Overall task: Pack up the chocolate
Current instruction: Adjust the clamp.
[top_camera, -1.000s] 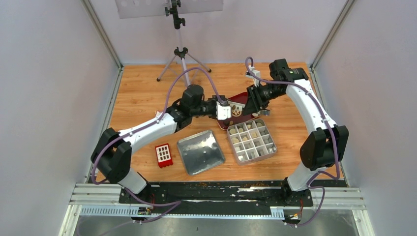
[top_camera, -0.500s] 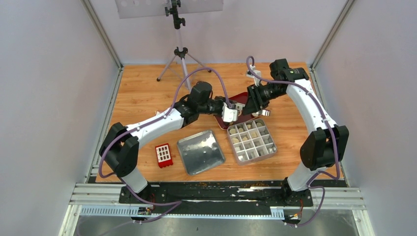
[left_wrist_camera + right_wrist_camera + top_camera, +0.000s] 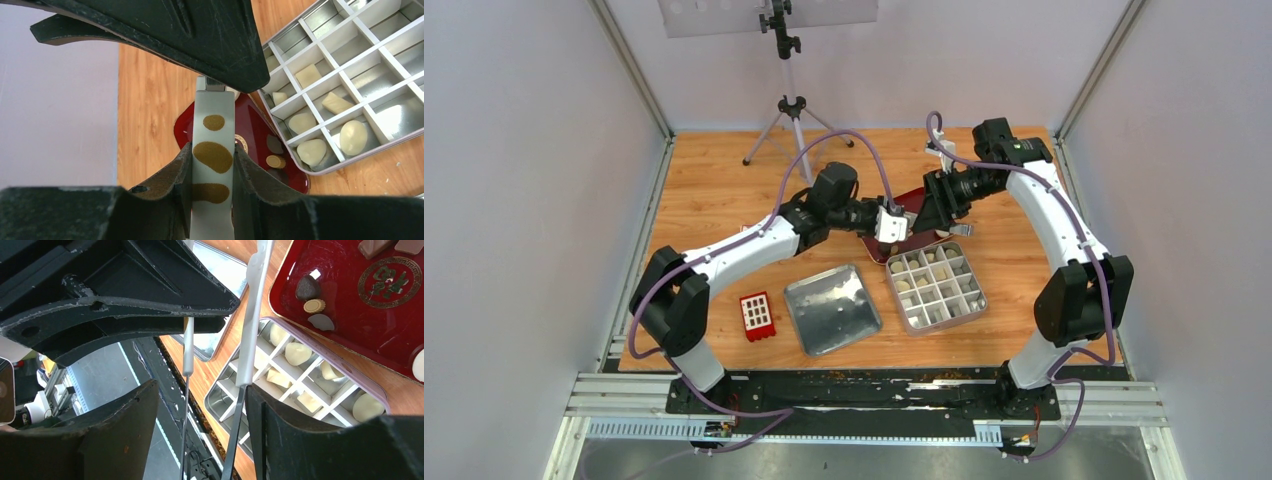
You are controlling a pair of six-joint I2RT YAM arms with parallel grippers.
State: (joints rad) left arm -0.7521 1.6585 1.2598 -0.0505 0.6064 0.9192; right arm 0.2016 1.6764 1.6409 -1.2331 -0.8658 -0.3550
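Well to the left of the square metal tin with white grid dividers (image 3: 896, 292) sits a small red block with white squares (image 3: 757, 315). Just left of the tin lies a flat silver metal lid (image 3: 832, 308), off the tin.

Beyond the tin's far left corner, the left gripper (image 3: 212, 152) is clamped on a flat white strip blotched with brown (image 3: 214, 112), pinched by both narrow edges. Below it, just beside the tin's far edge, is a glossy dark red plate (image 3: 252, 127).

The chocolate (image 3: 353, 136) is split between two places. Cream-white pieces lie in several of the tin's compartments. A few remain on the plate: a dark lump (image 3: 307, 287), a small round tan piece (image 3: 315, 305), a grey one and others at the edge of view.

Over the tin's far side, the right gripper (image 3: 202, 387) has its jaws apart. The two legs of slim silver-and-white tongs (image 3: 248, 330) pass between them. One leg runs close beside a finger and the other is clear of it, so I judge that this gripper holds nothing.

Packing looks roughly half done. The plate's pieces have yet to go in, many compartments are bare, and the lid is not on.
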